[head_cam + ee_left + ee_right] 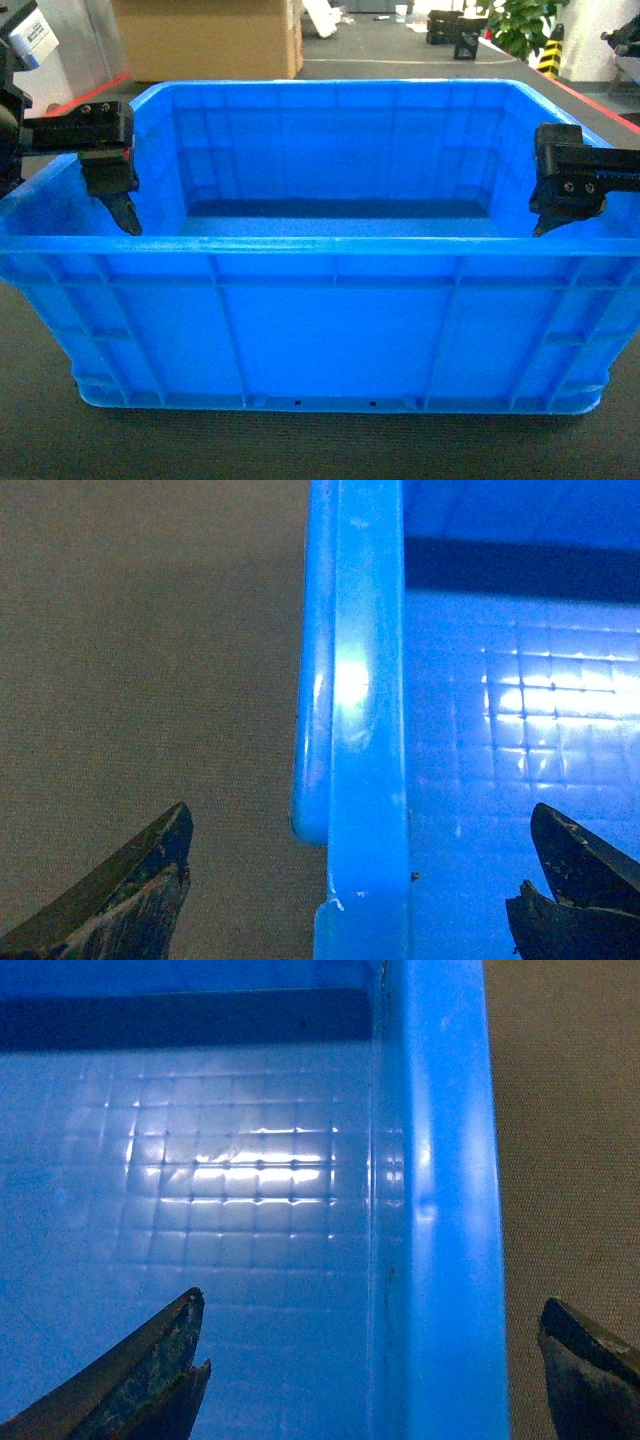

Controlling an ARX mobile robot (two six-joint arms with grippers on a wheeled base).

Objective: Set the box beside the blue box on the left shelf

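Left gripper (355,880): jaws spread wide, straddling the left rim of the box (320,330). One finger (120,895) hangs outside over the floor, the other inside over the box floor. No contact with the rim visible in the left wrist view. In the head view the left gripper (118,195) sits at the left short wall, with one dark fingertip pointing down just inside the rim.

Right gripper (375,1370): same setup mirrored. Jaws spread, rim of the right short wall between them, one finger (130,1375) inside the box, the other outside over the floor. No contact seen. Head view shows the right gripper (560,205) at the right wall, near rim height.

Box: bright blue crate, open top up, sitting flat. Long axis runs left-right across the head view, with one long ribbed wall facing the camera. Short walls point toward the two grippers. Thick rim all round, grid pattern on the inner floor, which catches glare. Two small dark marks at the bottom edge of the near wall.

Surface: the box rests on a dark grey carpet-like floor (60,430), which looks brownish-grey and finely textured in the wrist views.

Room: a large cardboard box (205,38) stands behind on the left. A green plant (522,22) stands back right, with a yellow-black striped post (551,50) beside it. A red line (600,103) runs along the floor on the right. Small dark items far back are too small to tell.
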